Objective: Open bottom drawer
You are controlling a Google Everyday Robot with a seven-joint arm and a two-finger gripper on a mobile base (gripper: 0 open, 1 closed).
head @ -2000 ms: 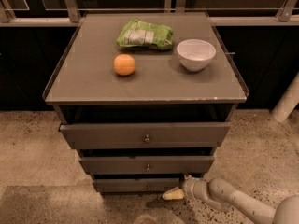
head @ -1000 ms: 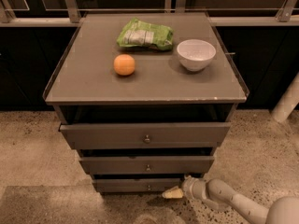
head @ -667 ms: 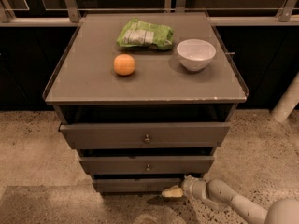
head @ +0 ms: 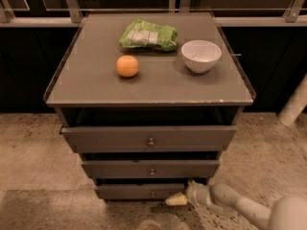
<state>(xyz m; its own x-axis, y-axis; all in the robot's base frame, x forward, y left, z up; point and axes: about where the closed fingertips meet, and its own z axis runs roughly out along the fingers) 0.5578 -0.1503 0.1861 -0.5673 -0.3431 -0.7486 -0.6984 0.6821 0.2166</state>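
Observation:
The bottom drawer [head: 129, 191] is the lowest, narrowest dark grey front of the cabinet, with a small round knob [head: 153, 194] at its middle. It sits close to the floor, set back under the middle drawer [head: 120, 169] and the top drawer [head: 110, 138]. My gripper [head: 176, 200] has a cream-coloured tip. It is low, by the right end of the bottom drawer's front, a little right of the knob. The arm [head: 240, 207] reaches in from the lower right.
On the cabinet top [head: 96, 85] lie an orange [head: 127, 66], a green bag [head: 147, 34] and a white bowl [head: 201, 55]. A white post [head: 293, 104] stands at the right. A railing and dark panels run behind. Speckled floor [head: 38, 176] surrounds the cabinet.

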